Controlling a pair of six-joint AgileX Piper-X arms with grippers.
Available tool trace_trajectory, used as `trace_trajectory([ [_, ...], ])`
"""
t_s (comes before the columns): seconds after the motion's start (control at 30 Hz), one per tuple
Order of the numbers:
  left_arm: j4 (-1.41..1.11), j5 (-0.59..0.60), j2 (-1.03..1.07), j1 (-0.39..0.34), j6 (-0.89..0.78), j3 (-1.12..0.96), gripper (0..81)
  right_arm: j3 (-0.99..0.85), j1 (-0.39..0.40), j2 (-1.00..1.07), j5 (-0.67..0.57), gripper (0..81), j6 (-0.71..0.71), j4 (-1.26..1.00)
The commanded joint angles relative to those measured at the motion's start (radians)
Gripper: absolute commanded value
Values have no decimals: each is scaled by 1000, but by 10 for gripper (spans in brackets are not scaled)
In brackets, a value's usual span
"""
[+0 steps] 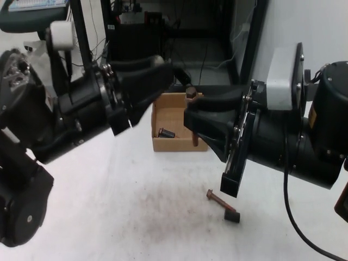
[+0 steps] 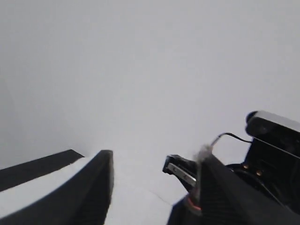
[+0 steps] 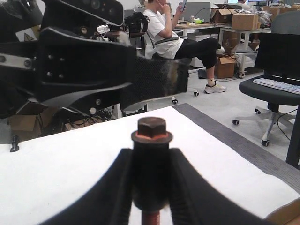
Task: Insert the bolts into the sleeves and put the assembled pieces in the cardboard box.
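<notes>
My right gripper (image 1: 191, 111) (image 3: 151, 161) is shut on a copper bolt (image 1: 194, 136) (image 3: 151, 129), held upright with the hex head on top. A dark sleeve (image 3: 150, 187) surrounds the shaft between the fingers. The held piece hangs above the cardboard box (image 1: 174, 144), which has a dark assembled piece (image 1: 166, 133) lying inside. My left gripper (image 1: 166, 76) (image 2: 157, 159) hovers open just left of the bolt, with nothing between its fingers. Another bolt (image 1: 219, 199) and a dark sleeve (image 1: 232, 216) lie on the white bench near the front right.
White cloth covers the bench (image 1: 136, 206), with a faint rusty smudge (image 1: 163, 201) in the middle. Dark racks and cables (image 1: 163, 32) stand behind the box. Office chairs (image 3: 276, 89) and stacked boxes (image 3: 243, 21) fill the room beyond the bench edge.
</notes>
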Motion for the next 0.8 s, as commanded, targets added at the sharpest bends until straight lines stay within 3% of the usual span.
trace_trajectory([
  [0.0,-68,-102,-20,28,-2,-6,439,-12,-4,-5,1,8,7,-20],
  [0.1,-94,-195,-57,69,10,-6,254,-12,-4,-5,78,8,108,-6],
  [0.17,-68,-188,-79,96,44,-6,47,-21,-7,-5,211,8,195,41],
  [0.2,-35,-169,-88,106,62,-6,1,-32,-12,-5,261,8,212,73],
  [0.4,363,-138,-137,117,75,-6,3,-221,-87,73,301,8,218,393],
  [0.6,963,-285,-152,117,192,-6,3,-583,-175,301,317,8,218,706],
  [0.77,1268,-377,-152,117,317,-6,3,-896,-209,559,317,8,218,937],
])
